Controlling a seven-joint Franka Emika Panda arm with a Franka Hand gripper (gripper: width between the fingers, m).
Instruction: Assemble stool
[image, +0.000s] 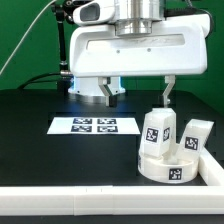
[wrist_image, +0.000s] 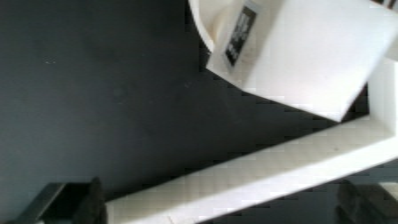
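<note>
Nearest, along the front edge of the black table (image: 40, 150): long white border rail (image: 100, 200). Just behind it, toward the exterior view's right: round white seat (image: 168, 168), tagged on its rim, resting on the table beside the rail. One tagged block-shaped leg (image: 157, 130) upright on the seat; a second leg (image: 198, 136) just beside it, tilted. Farther back, centre: marker board (image: 94, 125), flat on the table. Above the upright leg: gripper (image: 168, 97), jaws spread wide, pinching nothing, clear of the leg. In the wrist view: same leg (wrist_image: 285, 50) beyond one dark fingertip (wrist_image: 68, 200).
</note>
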